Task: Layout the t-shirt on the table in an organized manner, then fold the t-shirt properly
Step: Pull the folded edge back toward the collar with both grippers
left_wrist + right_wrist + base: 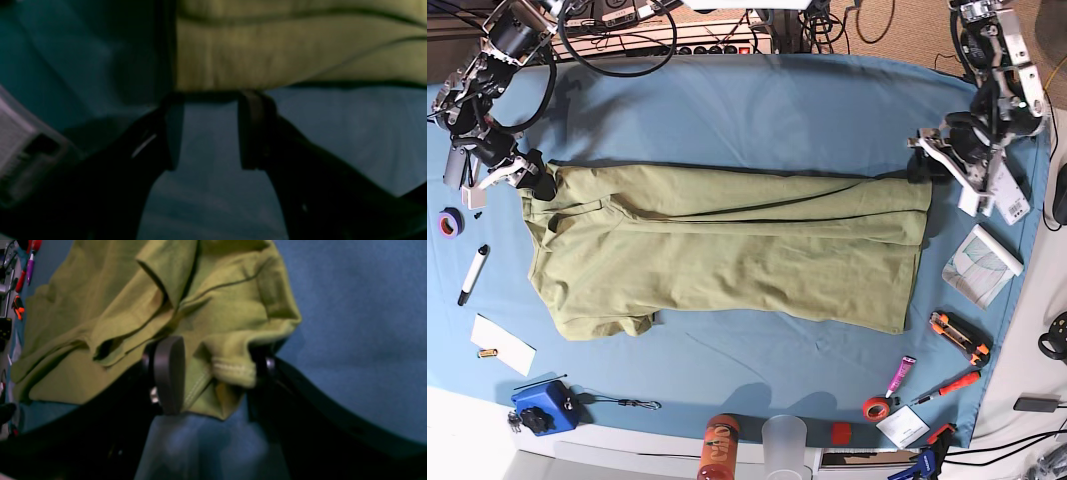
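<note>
- Left wrist view: the left tool (208, 130) has its jaws apart with only blue table (350, 133) cloth between them; the fingertips reach the edge of the olive t-shirt (283, 50) without pinching it — released. The picture is dark and blurred.
- Right wrist view: the right tool (213, 373) has its jaws spread wide on either side of a bunched, stitched hem of the t-shirt (116, 323); cloth lies between the pads, but they do not press on it — not clenched. Blue table (360, 323) shows to the right.
- Base view: the t-shirt (727, 255) lies spread lengthwise across the middle of the table (757, 110), with folds along its far edge. The right tool (527, 172) sits at the shirt's far corner on the picture's left, the left tool (924, 165) at the far corner on the picture's right. A marker (472, 273), tape rolls, cutters, a cup (785, 440) and a bottle (718, 447) lie around the table's edges, apart from the shirt.
</note>
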### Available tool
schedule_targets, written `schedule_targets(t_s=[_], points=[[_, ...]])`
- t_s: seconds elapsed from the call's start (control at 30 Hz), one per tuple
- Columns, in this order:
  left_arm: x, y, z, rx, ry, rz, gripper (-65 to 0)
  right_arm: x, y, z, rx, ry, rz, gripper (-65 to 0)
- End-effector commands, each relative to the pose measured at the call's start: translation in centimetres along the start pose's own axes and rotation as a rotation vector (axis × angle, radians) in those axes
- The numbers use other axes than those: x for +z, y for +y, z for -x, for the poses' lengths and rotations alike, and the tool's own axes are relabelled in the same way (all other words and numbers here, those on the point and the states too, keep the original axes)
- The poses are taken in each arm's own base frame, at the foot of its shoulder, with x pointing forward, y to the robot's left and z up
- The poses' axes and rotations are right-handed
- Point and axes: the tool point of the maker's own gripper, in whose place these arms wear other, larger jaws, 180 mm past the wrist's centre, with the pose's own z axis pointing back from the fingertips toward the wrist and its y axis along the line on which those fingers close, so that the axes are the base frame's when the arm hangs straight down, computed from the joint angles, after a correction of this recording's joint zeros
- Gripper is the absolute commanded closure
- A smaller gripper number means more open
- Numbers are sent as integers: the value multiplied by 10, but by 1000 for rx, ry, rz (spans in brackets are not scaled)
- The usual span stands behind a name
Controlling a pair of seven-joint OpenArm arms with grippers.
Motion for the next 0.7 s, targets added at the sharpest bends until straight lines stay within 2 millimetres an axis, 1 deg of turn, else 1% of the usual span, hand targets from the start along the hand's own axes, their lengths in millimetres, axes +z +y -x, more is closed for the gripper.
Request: schedule_targets(t_s=[0.0, 0.13, 0.3, 0.47, 0.6, 0.67], points=[[2, 2, -13, -8, -46, 2, -273, 5, -3, -11, 29, -13, 16, -296], [-3, 7, -17, 15, -53, 3, -273, 5, -3, -11, 29, -13, 16, -296], [-11, 2, -28, 52, -73, 56, -273, 5, -3, -10, 29, -5, 16, -296], [-21, 7, -26, 84, -51, 66, -273, 5, -3, -8, 28, 7, 16, -296], [-23, -2, -25, 136, -56, 130, -273, 5, -3, -8, 29, 7, 16, -296], [-23, -1, -28, 138, -69, 127, -267, 5, -3, -7, 28, 10, 16, -296]])
